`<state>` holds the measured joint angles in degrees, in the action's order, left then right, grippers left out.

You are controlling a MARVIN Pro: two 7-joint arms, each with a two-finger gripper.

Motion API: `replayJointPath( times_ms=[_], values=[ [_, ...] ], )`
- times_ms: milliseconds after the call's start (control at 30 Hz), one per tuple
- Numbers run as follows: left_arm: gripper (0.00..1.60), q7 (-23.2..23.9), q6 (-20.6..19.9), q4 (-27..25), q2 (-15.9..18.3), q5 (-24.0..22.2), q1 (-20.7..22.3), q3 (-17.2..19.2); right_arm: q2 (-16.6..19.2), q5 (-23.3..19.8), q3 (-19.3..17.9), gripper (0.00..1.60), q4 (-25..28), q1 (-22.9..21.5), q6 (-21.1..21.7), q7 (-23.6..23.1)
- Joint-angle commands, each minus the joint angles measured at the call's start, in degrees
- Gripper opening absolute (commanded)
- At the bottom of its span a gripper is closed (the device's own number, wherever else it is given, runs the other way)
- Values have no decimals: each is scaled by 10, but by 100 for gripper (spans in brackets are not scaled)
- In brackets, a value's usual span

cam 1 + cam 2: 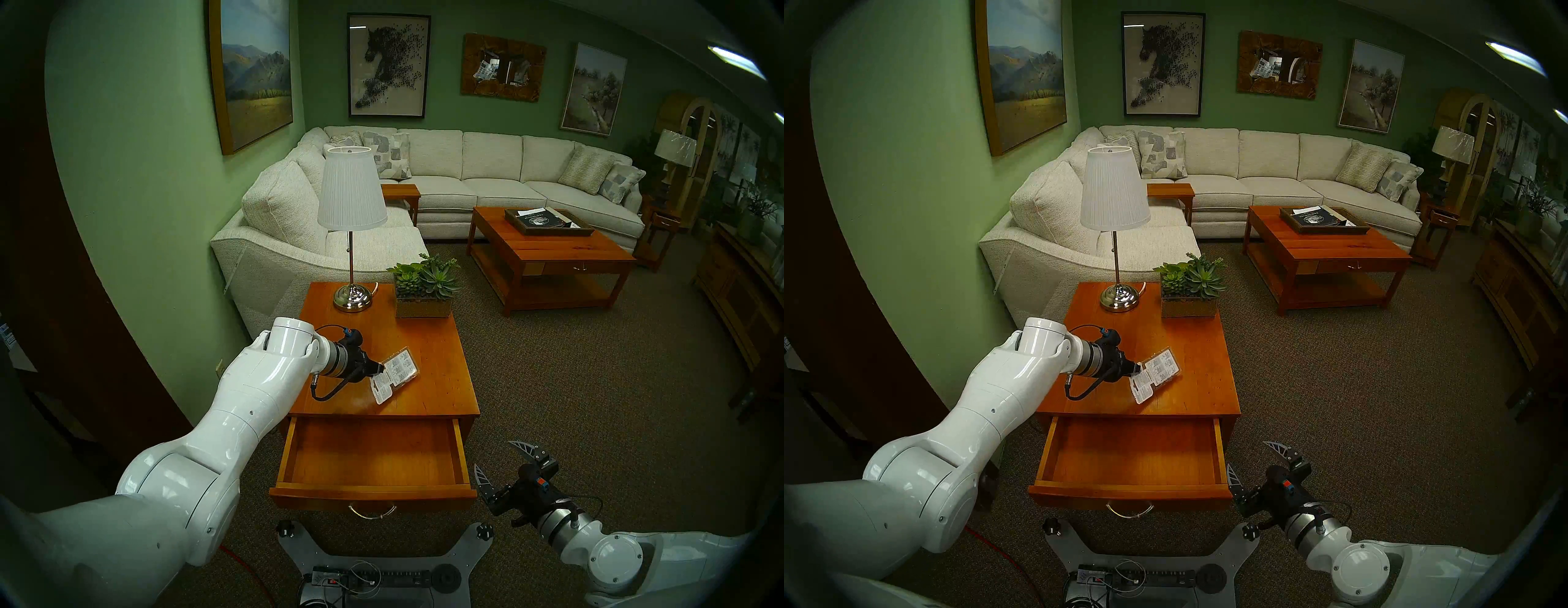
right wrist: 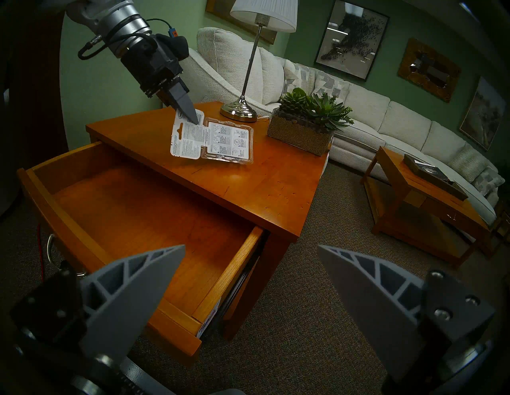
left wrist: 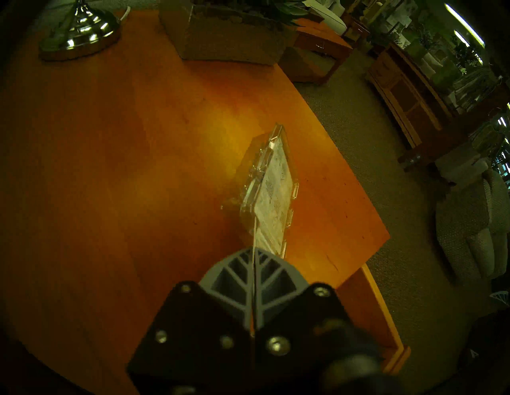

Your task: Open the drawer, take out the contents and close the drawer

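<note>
- The sofa (image 1: 466, 170) runs along the green walls behind everything else.
- The coffee table (image 1: 551, 250) stands on the carpet in front of the sofa, well apart from the end table (image 1: 424, 373).
- The end table sits near the sofa's arm, just in front of the robot.
- The drawer (image 1: 373, 492) is pulled fully out of the end table toward the robot; its wooden floor is bare, and its silver handle (image 1: 372, 510) hangs at the front's centre.
- The lamp (image 1: 351, 229) stands at the end table's far left corner, and the planter (image 1: 424, 293) of succulents sits just beside it to the right.
- The left gripper (image 2: 194, 120) reaches over the tabletop, pointing down at a slant, its fingers pressed together on the card edge of the packs (image 2: 215, 142).
- The packs, clear plastic with white printed labels, are over the tabletop's near middle part; whether their far end touches the wood I cannot tell.
- The right gripper (image 1: 505, 465) hangs beside the drawer's right front corner, fingers spread wide and holding nothing.
</note>
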<state>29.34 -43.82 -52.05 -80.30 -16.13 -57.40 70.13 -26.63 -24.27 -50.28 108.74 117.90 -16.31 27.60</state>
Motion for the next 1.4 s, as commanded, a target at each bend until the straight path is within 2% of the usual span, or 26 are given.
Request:
replayJointPath(
  times_ms=[0, 33, 200, 333, 400, 467, 633, 700, 867, 900, 967, 1100, 1133, 1267, 1300, 1367],
  values=[
    [114, -11, 35, -23, -10, 7, 24, 2, 0, 1, -6, 160, 11, -7, -3, 0],
    [160, -16, 38, -28, -10, 10, 22, 2, 0, 1, -6, 160, 11, -7, -3, 0],
    [160, -35, 50, -50, -8, 22, 8, 2, 1, 1, -6, 160, 11, -7, -3, 0],
    [160, -30, 61, -79, 4, 31, -4, -5, 1, 1, -6, 160, 11, -7, -3, 0],
    [160, -7, 87, -100, 18, 41, -15, -22, 0, 1, -5, 160, 11, -7, -3, 0],
    [160, -2, 92, -108, 22, 43, -21, -27, 0, 1, -5, 160, 11, -7, -3, 0],
    [160, 18, 148, -146, 47, 65, -54, -57, 0, 1, -5, 160, 10, -7, -3, 0],
    [160, 30, 157, -152, 55, 70, -61, -65, 0, 1, -5, 160, 10, -7, -3, 0],
    [160, 55, 212, -194, 95, 82, -94, -78, -1, 2, -5, 160, 9, -7, -3, 0],
    [160, 62, 226, -213, 113, 82, -105, -73, -1, 2, -5, 160, 9, -7, -3, 0],
    [160, 66, 231, -217, 121, 82, -108, -70, -1, 2, -5, 160, 9, -7, -3, 0],
    [160, 97, 239, -252, 159, 80, -129, -54, -1, 1, -5, 160, 8, -7, -3, 0],
    [160, 105, 243, -243, 150, 87, -132, -42, -1, 1, -5, 160, 8, -7, -3, 0],
    [160, 136, 244, -283, 192, 86, -167, -19, -1, 1, -5, 160, 7, -7, -3, 0],
    [160, 140, 243, -282, 190, 88, -172, -7, -1, 1, -5, 160, 7, -7, -3, 0],
    [160, 158, 247, -308, 216, 85, -192, 6, -1, 2, -5, 160, 7, -7, -3, 0]
  ],
)
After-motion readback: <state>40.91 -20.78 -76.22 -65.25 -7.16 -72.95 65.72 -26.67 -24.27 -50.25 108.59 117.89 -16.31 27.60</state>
